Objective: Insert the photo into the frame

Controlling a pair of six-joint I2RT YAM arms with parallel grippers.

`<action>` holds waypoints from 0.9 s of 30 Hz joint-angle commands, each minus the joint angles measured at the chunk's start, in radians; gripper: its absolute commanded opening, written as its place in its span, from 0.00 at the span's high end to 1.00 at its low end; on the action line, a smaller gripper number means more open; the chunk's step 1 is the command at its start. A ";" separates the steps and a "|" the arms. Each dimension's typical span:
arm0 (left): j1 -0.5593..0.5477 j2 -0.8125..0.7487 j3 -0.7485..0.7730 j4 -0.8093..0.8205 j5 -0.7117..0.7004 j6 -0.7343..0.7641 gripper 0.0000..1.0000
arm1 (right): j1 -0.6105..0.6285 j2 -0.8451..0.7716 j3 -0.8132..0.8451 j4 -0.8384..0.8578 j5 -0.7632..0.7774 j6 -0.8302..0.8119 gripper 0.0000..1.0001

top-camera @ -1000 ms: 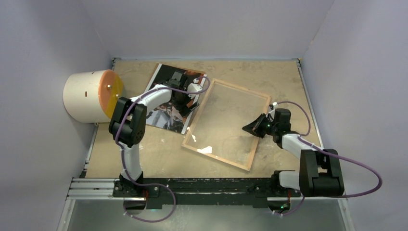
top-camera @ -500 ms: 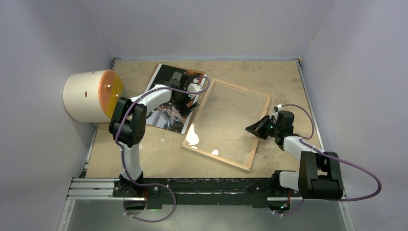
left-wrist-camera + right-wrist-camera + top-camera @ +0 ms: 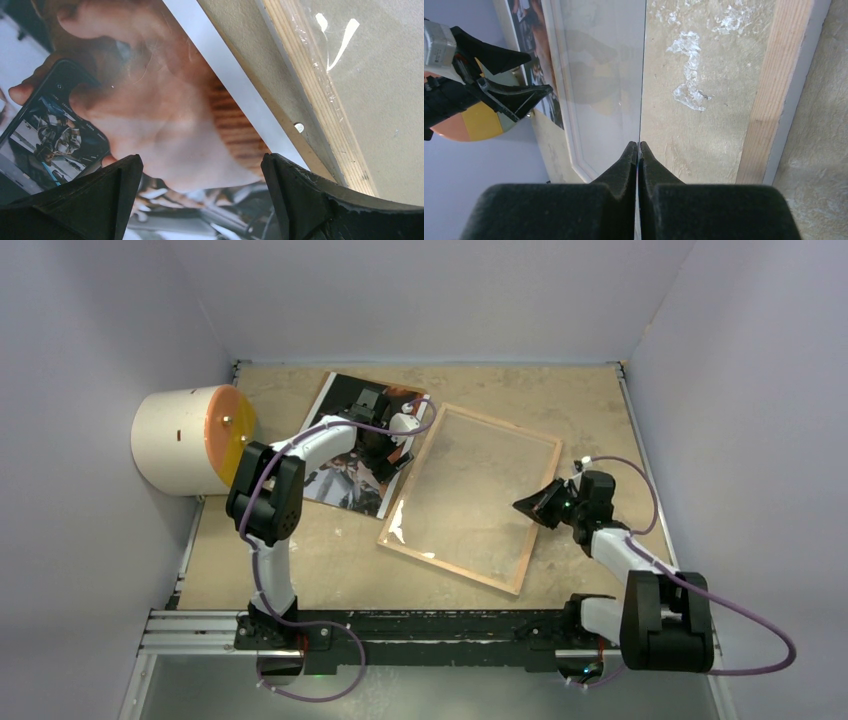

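Your left pincer hangs spread over the photo; your right pincer is pinching the glass pane of the frame.

A: What sort of place?
B: Robot lab cell. Plain panel walls box in a scuffed counter. Left arm and right arm bolted to an aluminium rail, purple cables exposed.
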 commanded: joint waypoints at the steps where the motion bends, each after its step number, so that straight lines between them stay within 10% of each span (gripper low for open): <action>1: -0.004 -0.017 0.014 0.005 0.001 0.013 0.01 | -0.009 -0.055 0.000 -0.012 0.045 -0.001 1.00; 27: -0.009 0.018 -0.032 0.022 0.049 -0.004 0.01 | -0.011 -0.175 -0.052 0.008 0.086 0.063 1.00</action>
